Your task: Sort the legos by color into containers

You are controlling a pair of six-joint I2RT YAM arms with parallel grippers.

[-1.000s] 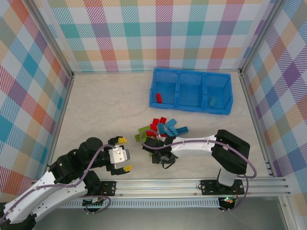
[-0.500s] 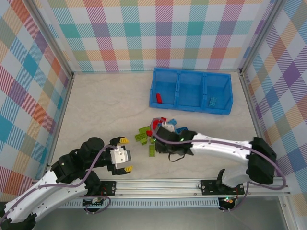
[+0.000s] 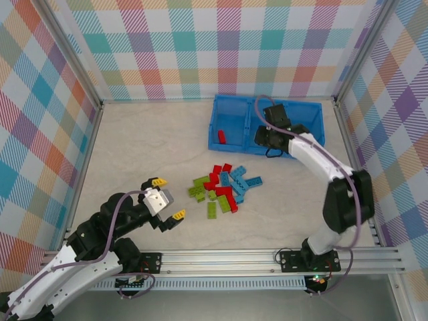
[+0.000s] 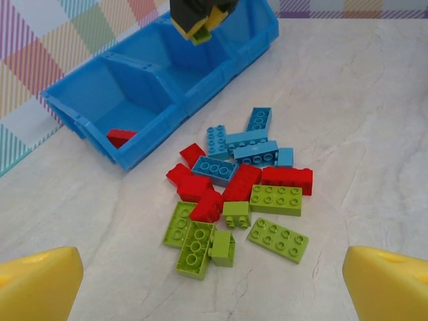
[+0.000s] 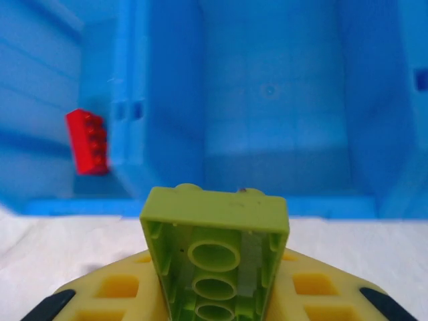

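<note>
Progress: early. The bright blue three-compartment plastic tray (image 3: pixel 234 120), upper centre-right in the overhead view, holds one red studded brick (image 3: pixel 221 137) in its left compartment. The middle compartment looks bare from the right wrist.

Right tool (image 3: pixel 268 138) is clamped on a lime green studded brick (image 5: pixel 215 257), poised at the middle compartment. Left tool (image 3: pixel 168 198), lower left, gapes wide and is empty.

The mixed pile of red, green and light blue bricks (image 4: pixel 234 194) lies loose mid-frame, so the bulk is unsorted.

Table (image 3: pixel 147 147): pale, marbled. Walls: pastel plaid panels in aluminium framing.
</note>
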